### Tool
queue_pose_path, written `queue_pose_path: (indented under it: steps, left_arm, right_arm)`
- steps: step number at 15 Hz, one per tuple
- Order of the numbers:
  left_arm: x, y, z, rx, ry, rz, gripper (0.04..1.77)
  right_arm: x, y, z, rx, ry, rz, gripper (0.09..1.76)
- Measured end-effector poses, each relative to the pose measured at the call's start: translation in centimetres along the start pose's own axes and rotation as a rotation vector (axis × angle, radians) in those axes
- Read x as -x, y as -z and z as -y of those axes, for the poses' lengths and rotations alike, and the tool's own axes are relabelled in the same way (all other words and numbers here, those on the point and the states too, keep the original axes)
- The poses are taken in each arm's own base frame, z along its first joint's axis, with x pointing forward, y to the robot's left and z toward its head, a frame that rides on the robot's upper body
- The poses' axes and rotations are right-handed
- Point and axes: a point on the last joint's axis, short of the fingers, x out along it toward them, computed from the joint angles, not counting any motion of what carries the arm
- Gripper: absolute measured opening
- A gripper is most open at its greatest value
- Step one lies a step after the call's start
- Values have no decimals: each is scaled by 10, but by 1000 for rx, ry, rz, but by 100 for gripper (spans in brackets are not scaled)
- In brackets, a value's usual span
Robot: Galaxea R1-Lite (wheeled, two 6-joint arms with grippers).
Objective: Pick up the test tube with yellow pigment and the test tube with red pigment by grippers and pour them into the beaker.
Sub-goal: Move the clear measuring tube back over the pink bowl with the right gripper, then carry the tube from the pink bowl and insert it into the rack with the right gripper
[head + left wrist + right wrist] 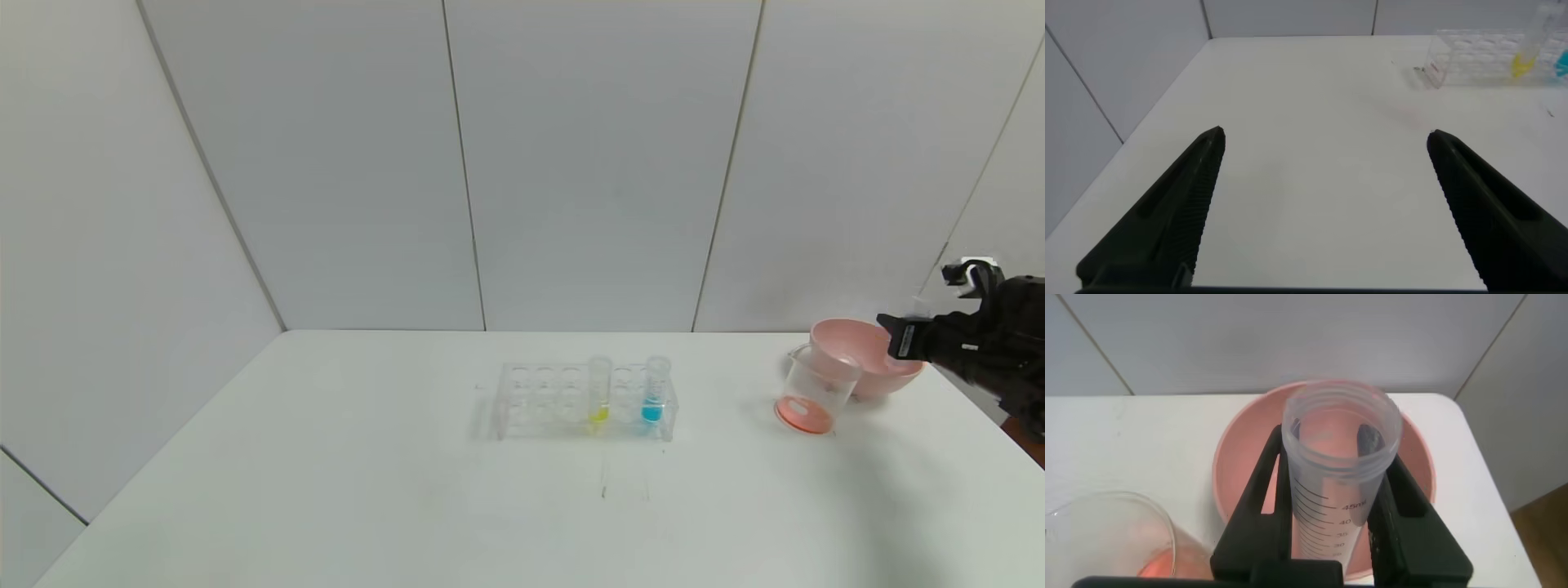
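Observation:
The test tube with yellow pigment [599, 390] stands upright in the clear rack [539, 400] at the table's middle; it also shows in the left wrist view [1527, 51]. My right gripper [896, 336] is at the far right over the pink bowl [857, 347]. In the right wrist view it [1337, 449] is shut on a clear graduated test tube [1335, 474] with no liquid showing in it. The beaker [812, 396] beside the bowl holds orange-red liquid, and its rim shows in the right wrist view [1110, 510]. My left gripper [1324, 135] is open and empty over bare table.
A tube with blue liquid [653, 392] stands in the rack to the right of the yellow one. The pink bowl's rim [1237, 441] lies under the held tube. The table's right edge runs close behind my right arm. White wall panels stand behind the table.

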Motion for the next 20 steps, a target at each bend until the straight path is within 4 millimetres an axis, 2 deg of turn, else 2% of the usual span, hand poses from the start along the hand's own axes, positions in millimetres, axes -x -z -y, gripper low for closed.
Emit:
queue_pose_path:
  steps: [2,5,9,12,15,17,20]
  left_arm:
    - [0,0,0,0,0,0,176]
    - [0,0,0,0,0,0,176]
    - [0,0,0,0,0,0,176]
    - [0,0,0,0,0,0,176]
    - [0,0,0,0,0,0,176]
    - [0,0,0,0,0,0,176]
    - [0,0,0,0,0,0,176]
  right_arm:
    - [0,4,-1,-5,-4,-15,62]
    - [-1,7,-1,5,-9,-21,95]
    - [-3,2,0,12,-3,0,126]
    - [3,-19,0,21,-4,49,140]
    - [24,-55,-6,26,-13,64,150]
    - [44,-78,-25,-12,-50,62,154]
    - [71,-88,-87,-89,-59,58,160]
